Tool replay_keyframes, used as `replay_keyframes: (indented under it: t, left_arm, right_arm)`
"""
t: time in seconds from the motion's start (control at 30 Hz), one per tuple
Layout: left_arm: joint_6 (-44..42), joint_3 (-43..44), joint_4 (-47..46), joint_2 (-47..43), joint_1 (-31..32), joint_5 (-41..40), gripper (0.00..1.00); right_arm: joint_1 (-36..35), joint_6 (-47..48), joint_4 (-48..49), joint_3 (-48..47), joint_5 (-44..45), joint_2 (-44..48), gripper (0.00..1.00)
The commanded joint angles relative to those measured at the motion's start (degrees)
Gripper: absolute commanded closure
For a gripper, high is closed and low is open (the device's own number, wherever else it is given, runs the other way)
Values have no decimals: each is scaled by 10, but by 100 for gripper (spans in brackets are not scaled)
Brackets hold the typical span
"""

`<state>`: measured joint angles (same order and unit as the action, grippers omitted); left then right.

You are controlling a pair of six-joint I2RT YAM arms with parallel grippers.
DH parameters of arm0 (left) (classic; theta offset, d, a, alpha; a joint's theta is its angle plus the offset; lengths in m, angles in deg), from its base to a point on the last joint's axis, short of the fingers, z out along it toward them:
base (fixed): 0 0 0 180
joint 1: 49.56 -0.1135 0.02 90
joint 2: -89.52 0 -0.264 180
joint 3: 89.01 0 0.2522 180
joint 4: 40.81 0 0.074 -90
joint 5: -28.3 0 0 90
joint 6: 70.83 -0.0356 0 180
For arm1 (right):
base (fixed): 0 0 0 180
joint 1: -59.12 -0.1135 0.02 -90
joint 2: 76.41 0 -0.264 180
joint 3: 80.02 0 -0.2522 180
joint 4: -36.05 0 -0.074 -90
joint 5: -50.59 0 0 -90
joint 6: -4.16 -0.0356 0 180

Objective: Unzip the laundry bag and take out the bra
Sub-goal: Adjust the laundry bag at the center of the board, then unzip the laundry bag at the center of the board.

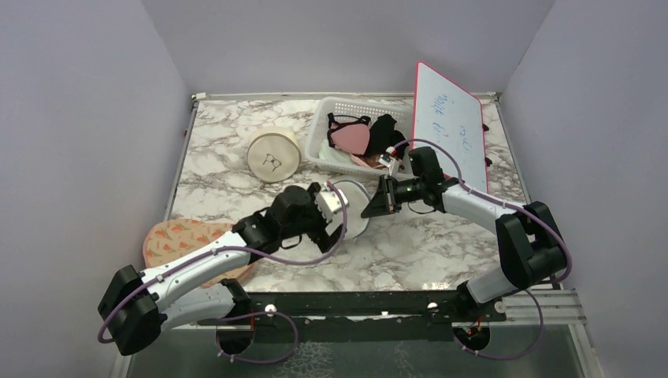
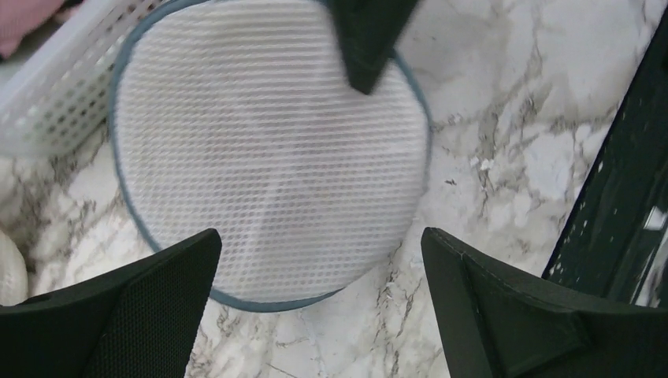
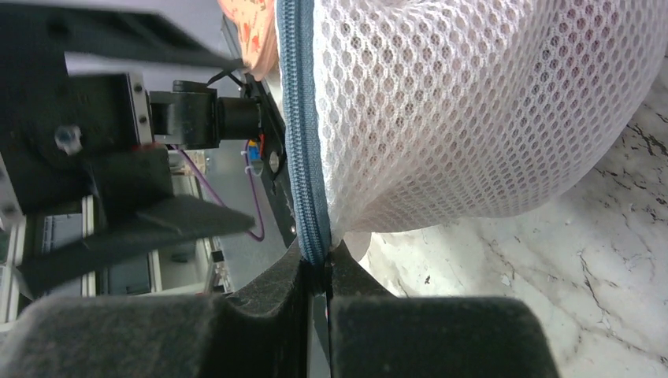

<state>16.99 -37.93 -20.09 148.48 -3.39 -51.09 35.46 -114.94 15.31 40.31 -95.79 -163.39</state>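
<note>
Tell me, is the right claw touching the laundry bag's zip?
Touching. The right wrist view shows the right claw shut on the zip at the rim of the laundry bag.

Both arms [image 1: 197, 261] are white with black joints, purple cables [image 3: 213, 197], black fingers [image 2: 134, 315].

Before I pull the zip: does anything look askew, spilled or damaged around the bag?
Nothing spilled or damaged. The laundry bag is held up over the marble, right gripper shut on its zip ring. Only the whiteboard leans tilted beside the basket.

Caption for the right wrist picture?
The right pincer pinches the grey-blue zip ring of the white mesh laundry bag.
</note>
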Motion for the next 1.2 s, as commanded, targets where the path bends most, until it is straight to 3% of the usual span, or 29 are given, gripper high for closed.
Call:
replay_keyframes:
  t: [0.0, 0.17, 0.3, 0.37, 0.5, 0.7, 0.9, 1.0, 1.17]
  left_arm:
    - [-215, -16, -27, -35, 107, -97, 11]
    - [-330, -44, -54, -32, 201, -210, 39]
    - [-377, -61, -64, -5, 226, -192, 42]
    - [-375, -69, -75, 10, 230, -197, 37]
    - [-381, -83, -135, 32, 232, -238, 51]
    - [-380, -94, -168, 71, 233, -251, 54]
    - [-338, -35, -125, 103, 233, -303, 93]
    - [-268, 5, -75, 105, 224, -285, 100]
    - [-166, 54, -17, 109, 188, -254, 100]
  right_arm:
    - [-1, -17, 34, 3, -29, 12, 96]
    - [-1, -28, 49, 13, -33, 16, 96]
    - [-1, -38, 61, 18, -35, 17, 96]
    - [-1, -47, 72, 21, -37, 20, 96]
    - [-1, -64, 91, 27, -37, 26, 96]
    - [-1, -77, 107, 30, -41, 24, 96]
    - [-1, -77, 108, 34, -35, 45, 96]
    - [-1, -59, 84, 28, -15, 54, 79]
    - [-2, 55, -81, -23, 143, 78, 50]
